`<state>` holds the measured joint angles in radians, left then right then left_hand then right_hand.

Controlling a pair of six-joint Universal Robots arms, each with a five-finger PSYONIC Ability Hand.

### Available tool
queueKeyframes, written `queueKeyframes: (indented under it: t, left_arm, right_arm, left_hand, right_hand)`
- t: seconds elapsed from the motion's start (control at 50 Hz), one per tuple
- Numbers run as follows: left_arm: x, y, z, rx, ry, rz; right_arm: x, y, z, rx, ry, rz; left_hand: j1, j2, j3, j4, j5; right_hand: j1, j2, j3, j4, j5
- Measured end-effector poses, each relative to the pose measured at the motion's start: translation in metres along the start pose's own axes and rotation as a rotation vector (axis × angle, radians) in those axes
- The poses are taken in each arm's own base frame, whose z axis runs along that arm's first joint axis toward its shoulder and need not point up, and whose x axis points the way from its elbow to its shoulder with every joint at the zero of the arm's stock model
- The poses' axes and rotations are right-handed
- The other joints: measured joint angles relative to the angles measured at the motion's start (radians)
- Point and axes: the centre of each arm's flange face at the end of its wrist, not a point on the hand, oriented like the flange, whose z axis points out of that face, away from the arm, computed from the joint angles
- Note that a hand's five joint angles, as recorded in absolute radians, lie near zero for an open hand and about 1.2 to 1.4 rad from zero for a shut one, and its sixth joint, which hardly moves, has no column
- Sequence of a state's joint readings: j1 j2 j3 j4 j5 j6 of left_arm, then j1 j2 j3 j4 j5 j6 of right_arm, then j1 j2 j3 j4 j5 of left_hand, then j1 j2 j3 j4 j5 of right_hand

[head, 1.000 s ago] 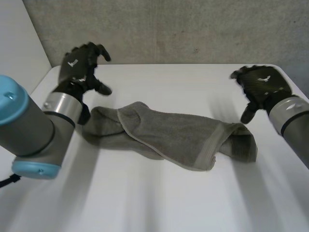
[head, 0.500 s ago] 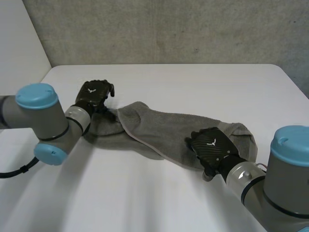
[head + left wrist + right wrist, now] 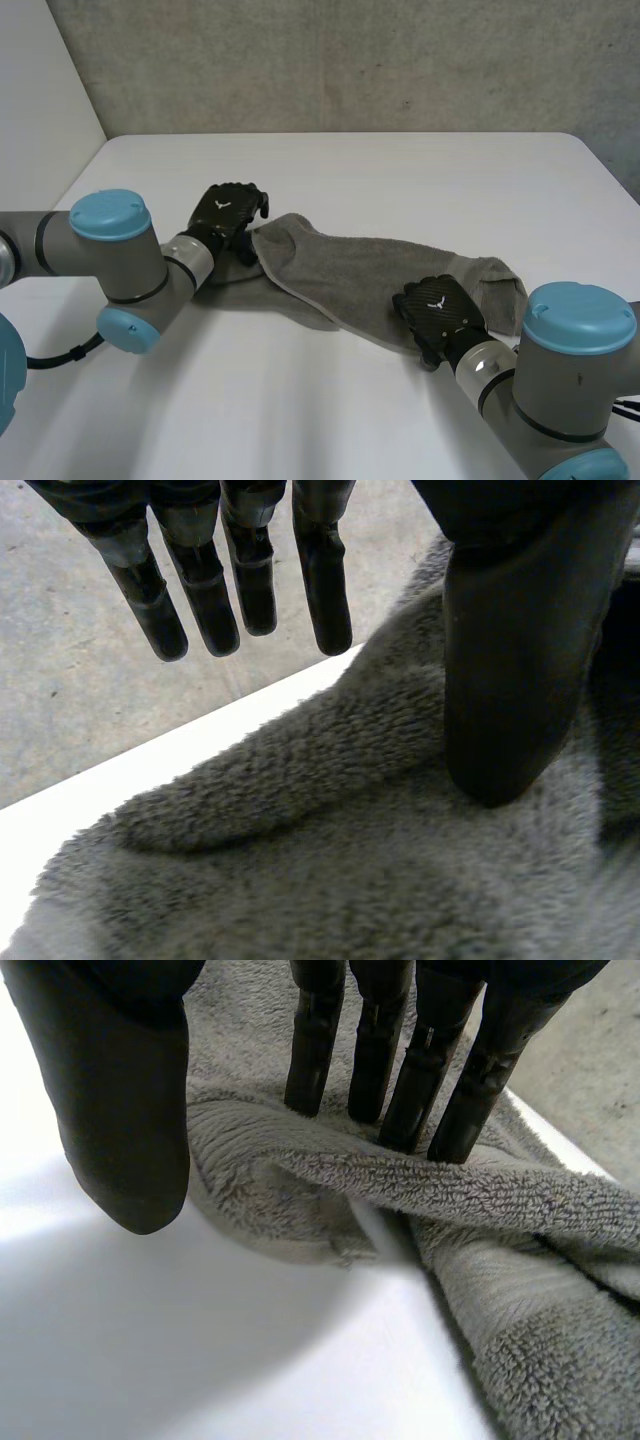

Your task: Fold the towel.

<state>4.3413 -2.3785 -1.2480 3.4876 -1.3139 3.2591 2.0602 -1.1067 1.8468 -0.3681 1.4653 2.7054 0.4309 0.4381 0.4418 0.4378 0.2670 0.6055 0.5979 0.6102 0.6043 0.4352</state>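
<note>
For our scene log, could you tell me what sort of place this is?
Probably a lab or test bench: a plain white table against a rough concrete wall, with a grey towel laid on it.

Left hand (image 3: 228, 212), right hand (image 3: 437, 310), fingers (image 3: 325, 590) straight

A grey towel (image 3: 370, 275) lies crumpled in a long shape on the white table (image 3: 400, 170), and a paler hem runs along its near side. The left hand (image 3: 228, 212) is over the left end of the towel, palm down. The right hand (image 3: 440, 310) lies on the near edge of the towel, close to its right end, and a grey wall (image 3: 350, 60) stands far behind the towel.
</note>
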Motion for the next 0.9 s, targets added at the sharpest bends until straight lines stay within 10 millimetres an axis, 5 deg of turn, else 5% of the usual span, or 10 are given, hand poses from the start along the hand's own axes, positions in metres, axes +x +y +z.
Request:
queueKeyframes:
  t: [0.36,0.48,0.58,0.66,0.76,0.9]
  left_arm:
    - [0.031,0.006,-0.013,-0.029,0.067,0.003]
    - [0.032,0.004,-0.015,-0.028,0.063,0.004]
    - [0.030,-0.013,-0.019,0.006,0.055,0.010]
    - [0.023,-0.049,-0.026,0.087,0.035,0.021]
    - [0.012,-0.123,-0.046,0.262,-0.006,0.054]
    - [0.008,-0.243,-0.104,0.577,-0.039,0.080]
  right_arm:
    - [0.001,0.001,0.009,0.029,0.015,-0.003]
    - [0.002,0.000,0.011,0.030,0.020,-0.001]
    - [0.010,-0.015,0.008,0.065,0.055,-0.002]
    - [0.029,-0.055,-0.005,0.173,0.125,-0.009]
    - [0.065,-0.125,-0.040,0.341,0.220,-0.007]
    - [0.111,-0.220,-0.106,0.519,0.283,0.036]
  left_hand:
    - [0.051,0.043,0.033,0.033,0.041]
    - [0.810,0.830,0.803,0.821,0.801]
    - [0.843,0.880,0.869,0.916,0.853]
    - [0.843,0.880,0.870,0.920,0.853]
    - [0.843,0.880,0.873,0.920,0.853]
    - [0.845,0.882,0.880,0.921,0.853]
  right_hand:
    - [0.074,0.076,0.073,0.078,0.076]
    - [0.694,0.691,0.661,0.680,0.686]
    - [0.720,0.701,0.685,0.727,0.713]
    - [0.720,0.701,0.685,0.727,0.713]
    - [0.720,0.701,0.685,0.730,0.713]
    - [0.721,0.701,0.698,0.737,0.714]
